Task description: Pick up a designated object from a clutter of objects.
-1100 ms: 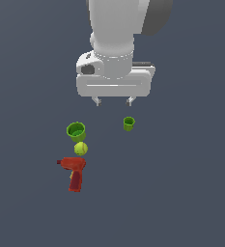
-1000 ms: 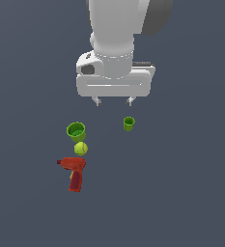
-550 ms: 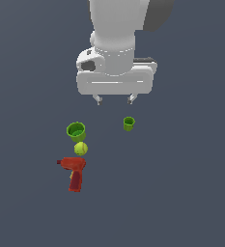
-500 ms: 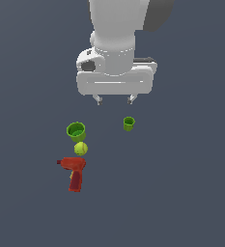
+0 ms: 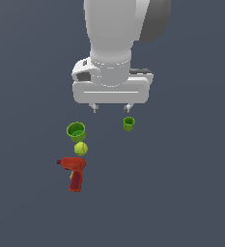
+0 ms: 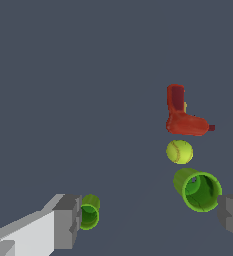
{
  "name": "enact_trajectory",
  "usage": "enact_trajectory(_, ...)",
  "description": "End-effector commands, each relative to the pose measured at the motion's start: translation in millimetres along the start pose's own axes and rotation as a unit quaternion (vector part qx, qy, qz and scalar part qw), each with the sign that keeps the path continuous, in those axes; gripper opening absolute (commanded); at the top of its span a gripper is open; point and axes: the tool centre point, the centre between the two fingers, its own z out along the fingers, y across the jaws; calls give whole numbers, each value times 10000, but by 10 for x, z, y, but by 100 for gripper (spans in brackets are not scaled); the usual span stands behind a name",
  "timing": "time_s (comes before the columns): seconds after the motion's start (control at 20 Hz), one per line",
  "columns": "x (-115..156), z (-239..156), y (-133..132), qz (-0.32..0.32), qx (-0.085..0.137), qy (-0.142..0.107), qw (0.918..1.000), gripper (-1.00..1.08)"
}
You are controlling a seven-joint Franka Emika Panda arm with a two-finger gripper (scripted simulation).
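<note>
The red drill (image 5: 74, 171) lies flat on the grey floor at the exterior view's lower left, its darker handle pointing toward the camera; it also shows in the wrist view (image 6: 182, 117). A yellow-green ball (image 5: 81, 148) sits just behind it, then the larger green cup (image 5: 76, 130). The smaller green cup (image 5: 129, 123) stands apart to the exterior view's right. My gripper (image 5: 111, 108) hangs open and empty above the floor, behind the clutter, between the two cups. In the wrist view the fingers (image 6: 68, 221) stand wide apart, the drill well beyond them.
The floor (image 5: 181, 193) is a plain dark grey surface with no walls or edges in view. In the wrist view the ball (image 6: 179, 151) and the larger cup (image 6: 199, 189) lie between my fingers and the drill.
The gripper has shifted slightly, dropping a little and turning a touch. The objects have not moved.
</note>
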Motion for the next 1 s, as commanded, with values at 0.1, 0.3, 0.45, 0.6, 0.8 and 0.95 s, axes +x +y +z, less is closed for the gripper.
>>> enact_trajectory(0.1,190,179,117,77,-89,40,9999,108)
enact_trajectory(0.3,410,412,264,160,-207,91,9996,108)
enact_trajectory(0.45,590,632,397,223,-321,136,9991,108)
enact_trajectory(0.6,757,868,535,276,-443,182,9985,108)
enact_trajectory(0.8,955,1200,720,328,-614,241,9973,108)
enact_trajectory(0.95,1084,1460,858,350,-748,285,9962,108)
